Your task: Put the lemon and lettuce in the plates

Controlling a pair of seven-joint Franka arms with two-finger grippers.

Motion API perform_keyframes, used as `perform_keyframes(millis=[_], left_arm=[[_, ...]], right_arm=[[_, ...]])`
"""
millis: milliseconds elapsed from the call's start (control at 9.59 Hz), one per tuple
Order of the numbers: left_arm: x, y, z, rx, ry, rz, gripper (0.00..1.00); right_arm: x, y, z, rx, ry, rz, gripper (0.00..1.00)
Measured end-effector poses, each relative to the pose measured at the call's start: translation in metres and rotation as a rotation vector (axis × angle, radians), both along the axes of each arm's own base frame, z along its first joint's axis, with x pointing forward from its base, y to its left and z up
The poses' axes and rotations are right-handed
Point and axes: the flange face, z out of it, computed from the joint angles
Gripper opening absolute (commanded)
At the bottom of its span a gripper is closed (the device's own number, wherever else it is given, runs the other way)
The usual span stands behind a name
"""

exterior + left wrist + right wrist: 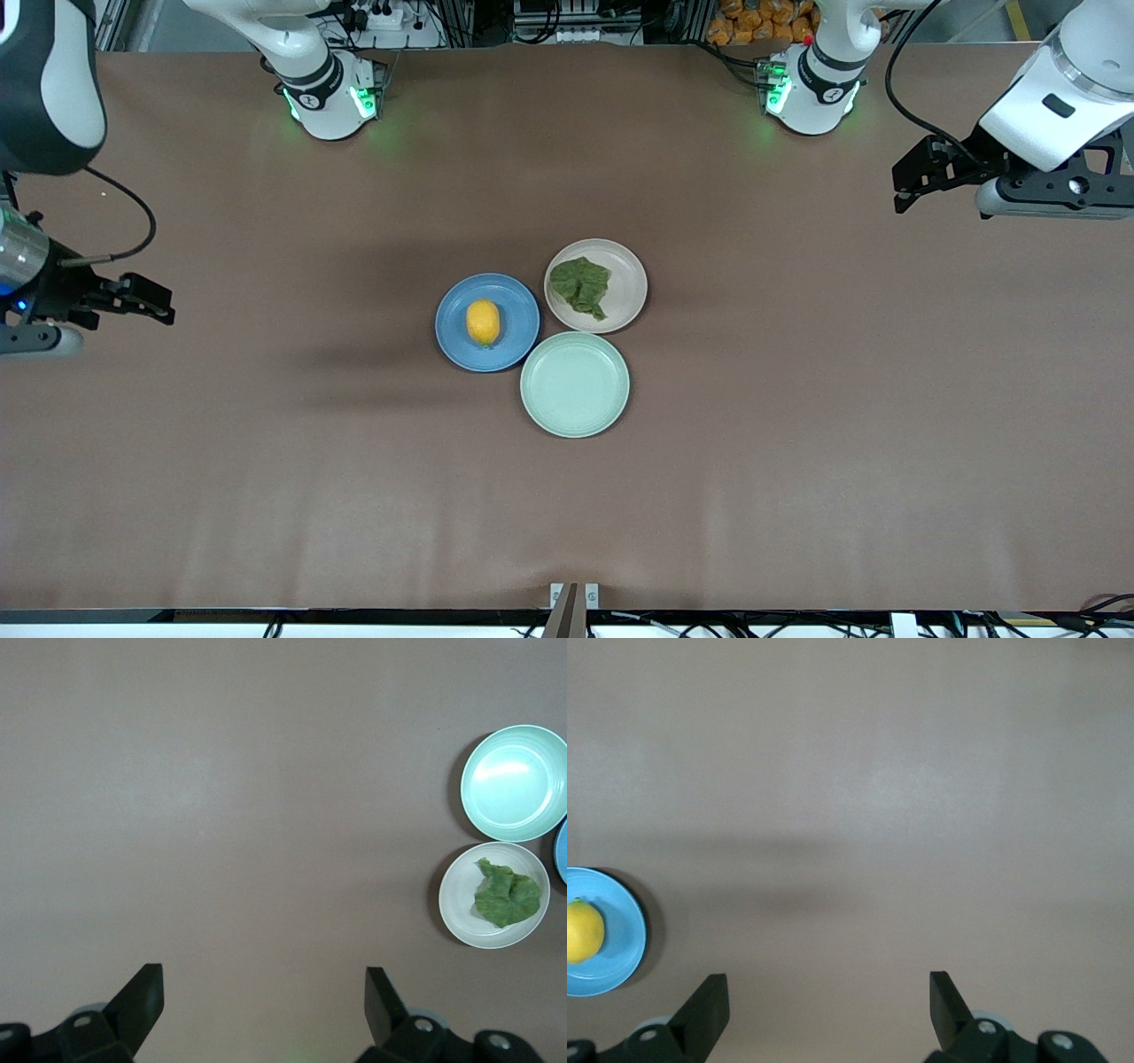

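Note:
The lemon lies on the blue plate at the middle of the table. The lettuce lies on the pale beige plate beside it, toward the left arm's end. My left gripper is open and empty, up over bare table at the left arm's end. My right gripper is open and empty over bare table at the right arm's end. The left wrist view shows its open fingers, the lettuce and the beige plate. The right wrist view shows its open fingers, the lemon and the blue plate.
A mint-green plate with nothing on it touches both other plates and lies nearer to the front camera; it also shows in the left wrist view. The brown table stretches wide around the three plates.

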Motion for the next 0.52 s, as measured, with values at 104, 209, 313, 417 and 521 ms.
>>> perform_keyframes(millis=[104,209,313,417,521], left_arm=[[0.0,0.0,0.0,0.0,0.0,0.0,1.0],[0.0,0.0,0.0,0.0,0.0,0.0,1.0],[0.0,0.001,0.0,0.0,0.0,0.001,1.0],[0.0,0.001,0.0,0.0,0.0,0.001,1.0],[0.0,0.001,0.0,0.0,0.0,0.001,1.0]], right_arm=[[-0.008,-0.001,0.009,0.001,-0.011,-0.001,1.0],[-0.016,-0.002,0.019,0.001,-0.024,-0.002,1.0],[-0.025,-0.002,0.03,0.002,-0.025,-0.004,1.0],[-0.034,-0.003,0.04,0.003,-0.014,-0.006,1.0],[-0.043,-0.004,0.049,0.004,-0.002,-0.008,1.0]])
